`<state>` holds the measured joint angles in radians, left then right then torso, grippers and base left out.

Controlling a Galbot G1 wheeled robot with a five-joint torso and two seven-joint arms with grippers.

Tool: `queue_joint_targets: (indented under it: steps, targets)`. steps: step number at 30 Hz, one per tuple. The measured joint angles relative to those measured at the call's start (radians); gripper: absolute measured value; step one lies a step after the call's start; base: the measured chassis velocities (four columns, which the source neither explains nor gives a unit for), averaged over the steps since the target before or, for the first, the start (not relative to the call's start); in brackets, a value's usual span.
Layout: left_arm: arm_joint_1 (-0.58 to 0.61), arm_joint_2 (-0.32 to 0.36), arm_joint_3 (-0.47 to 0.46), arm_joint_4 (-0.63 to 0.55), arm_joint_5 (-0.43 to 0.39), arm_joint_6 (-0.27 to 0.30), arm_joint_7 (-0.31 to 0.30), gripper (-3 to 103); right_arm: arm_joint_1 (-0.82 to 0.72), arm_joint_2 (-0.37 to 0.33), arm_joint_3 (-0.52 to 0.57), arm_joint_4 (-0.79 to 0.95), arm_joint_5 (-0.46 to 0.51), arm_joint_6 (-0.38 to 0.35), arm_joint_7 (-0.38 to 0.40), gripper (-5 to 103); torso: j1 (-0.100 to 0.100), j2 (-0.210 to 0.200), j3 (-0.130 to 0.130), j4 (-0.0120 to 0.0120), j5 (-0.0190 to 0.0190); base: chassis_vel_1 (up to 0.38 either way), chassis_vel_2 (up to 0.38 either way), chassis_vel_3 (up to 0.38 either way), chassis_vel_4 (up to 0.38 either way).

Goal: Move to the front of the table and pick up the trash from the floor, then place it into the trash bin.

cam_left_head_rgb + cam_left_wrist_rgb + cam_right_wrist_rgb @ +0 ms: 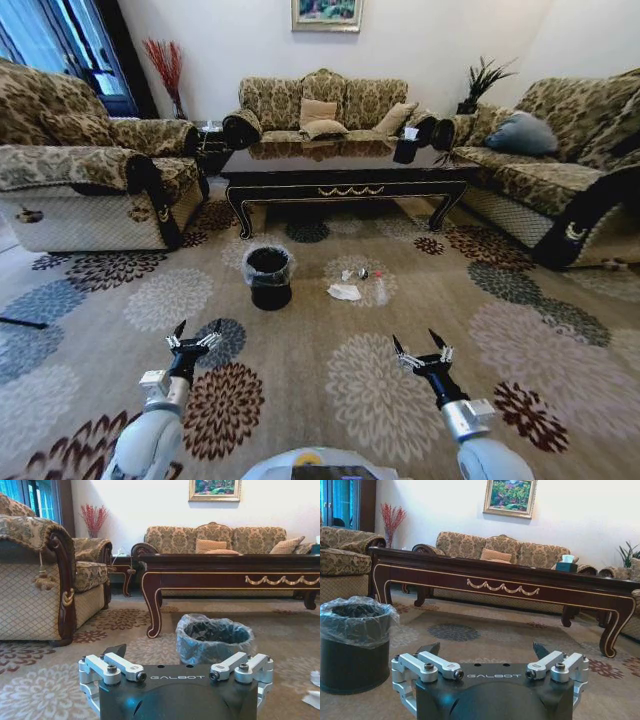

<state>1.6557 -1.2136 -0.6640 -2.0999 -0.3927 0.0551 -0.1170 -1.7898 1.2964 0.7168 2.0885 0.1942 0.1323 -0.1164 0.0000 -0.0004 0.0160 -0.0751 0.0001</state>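
Claw on the left arm (196, 334) hangs low over the patterned carpet (380, 400) with its fingers spread wide and nothing between them; the left wrist view looks over it to the trash bin just ahead. Left of the scene stands an armchair (80, 180), well clear of the work.

Moving right, the trash bin (269, 277) sits on the carpet in front of the bench (345, 160), a black round bin with a clear bag folded over its rim, and it looks empty from above. Just beside it to the right lies the trash: a crumpled white paper piece (344, 292), with a small silvery wrapper (349, 274) and a tiny red bit (379, 272) a little nearer the bench. All of it rests on the floor, apart from the bin and untouched.

Farther right, the right claw (421, 349) is likewise wide open and empty, held above the carpet short of the scraps.

By my judgement the approach is largely done: the robot faces the long front of the bench. Picking up and binning are both left to do
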Motion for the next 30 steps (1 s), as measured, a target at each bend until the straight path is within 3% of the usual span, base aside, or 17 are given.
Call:
queue_joint_targets:
  steps: [30]
  targets:
    - [-0.012,0.02,-0.003,-0.007,0.002,0.01,-0.003,100,-0.007,0.019,-0.013,-0.014,-0.024,0.01,0.0,100,0.0,0.0,0.0,0.0,-0.0002,-0.199,0.204,0.199,-0.207]
